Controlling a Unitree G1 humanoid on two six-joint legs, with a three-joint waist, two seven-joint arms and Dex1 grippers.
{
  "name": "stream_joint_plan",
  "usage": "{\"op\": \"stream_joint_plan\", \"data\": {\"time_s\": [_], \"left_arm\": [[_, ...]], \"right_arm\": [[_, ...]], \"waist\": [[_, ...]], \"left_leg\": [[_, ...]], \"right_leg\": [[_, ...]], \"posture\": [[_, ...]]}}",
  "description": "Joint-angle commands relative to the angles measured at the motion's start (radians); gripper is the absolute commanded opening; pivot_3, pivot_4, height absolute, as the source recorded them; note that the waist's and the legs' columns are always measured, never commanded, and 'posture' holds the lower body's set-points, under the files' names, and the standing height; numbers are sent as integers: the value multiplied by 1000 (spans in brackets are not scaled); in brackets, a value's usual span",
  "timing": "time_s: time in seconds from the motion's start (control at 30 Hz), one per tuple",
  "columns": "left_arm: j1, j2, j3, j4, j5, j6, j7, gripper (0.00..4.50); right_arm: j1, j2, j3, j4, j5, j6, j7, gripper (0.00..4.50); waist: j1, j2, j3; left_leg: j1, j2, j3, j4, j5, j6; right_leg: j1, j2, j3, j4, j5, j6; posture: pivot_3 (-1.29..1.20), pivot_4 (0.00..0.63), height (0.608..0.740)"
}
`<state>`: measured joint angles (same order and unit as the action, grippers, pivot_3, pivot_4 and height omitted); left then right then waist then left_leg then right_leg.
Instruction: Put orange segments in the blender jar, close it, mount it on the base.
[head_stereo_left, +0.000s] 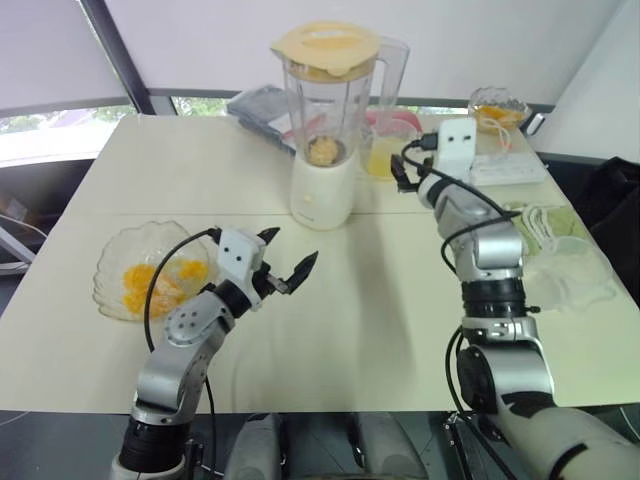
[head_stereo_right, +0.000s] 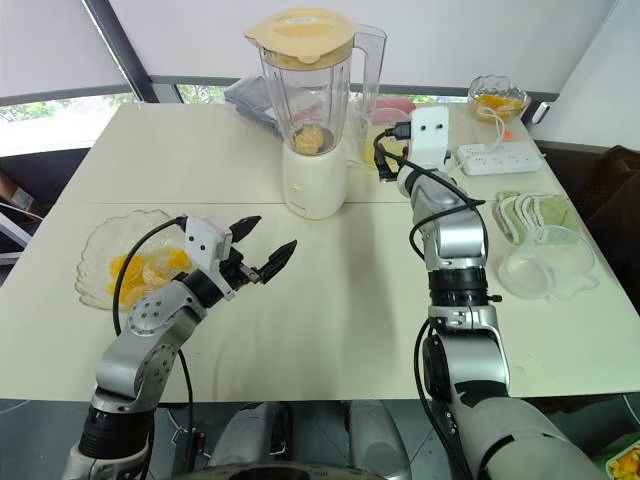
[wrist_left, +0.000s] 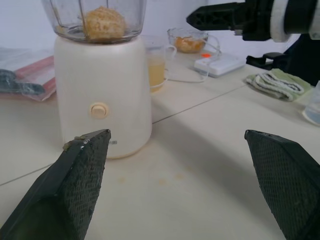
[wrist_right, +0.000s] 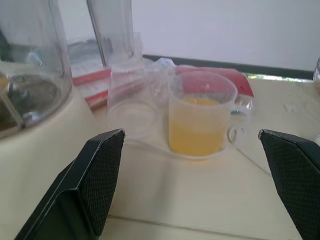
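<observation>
The blender jar (head_stereo_left: 328, 100) stands upright on the cream base (head_stereo_left: 322, 190) at the table's back middle, with a cream-yellow lid (head_stereo_left: 325, 45) on top. Orange segments (head_stereo_left: 323, 151) lie at its bottom. More orange segments (head_stereo_left: 160, 283) lie in a scalloped glass bowl (head_stereo_left: 110, 265) at front left. My left gripper (head_stereo_left: 292, 246) hovers open and empty just right of that bowl, pointing toward the base (wrist_left: 102, 95). My right gripper (head_stereo_left: 403, 170) is open and empty, close to the jar's right side, facing a cup of yellow juice (wrist_right: 200, 120).
The juice cup (head_stereo_left: 381, 155) stands right of the base. Further right are a white power strip (head_stereo_left: 508, 168), a small glass bowl of fruit (head_stereo_left: 497, 107), green cloths (head_stereo_left: 545, 225) and a clear plastic container (head_stereo_left: 570, 270). Bagged items (head_stereo_left: 262, 105) lie behind the jar.
</observation>
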<state>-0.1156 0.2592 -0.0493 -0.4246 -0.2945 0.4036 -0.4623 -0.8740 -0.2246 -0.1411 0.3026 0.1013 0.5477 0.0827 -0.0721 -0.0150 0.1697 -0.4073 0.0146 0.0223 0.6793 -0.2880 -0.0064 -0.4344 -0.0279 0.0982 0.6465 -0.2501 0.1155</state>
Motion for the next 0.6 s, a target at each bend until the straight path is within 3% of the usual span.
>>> {"op": "stream_joint_plan", "data": {"time_s": [0.03, 0.6], "left_arm": [[-9, 8, 1, -13, -8, -8, -3, 4500], [9, 6, -1, -28, -4, -15, 17, 4500]], "right_arm": [[-69, -5, -9, 59, -4, -76, -8, 4459], [-281, -11, 8, 375, -9, -253, 34, 4459]], "waist": [[1, 0, 0], [1, 0, 0]], "left_leg": [[0, 0, 0, 0, 0, 0], [0, 0, 0, 0, 0, 0]], "right_leg": [[0, 0, 0, 0, 0, 0], [0, -1, 0, -1, 0, 0]], "posture": [[0, 150, 740], [0, 150, 740]]}}
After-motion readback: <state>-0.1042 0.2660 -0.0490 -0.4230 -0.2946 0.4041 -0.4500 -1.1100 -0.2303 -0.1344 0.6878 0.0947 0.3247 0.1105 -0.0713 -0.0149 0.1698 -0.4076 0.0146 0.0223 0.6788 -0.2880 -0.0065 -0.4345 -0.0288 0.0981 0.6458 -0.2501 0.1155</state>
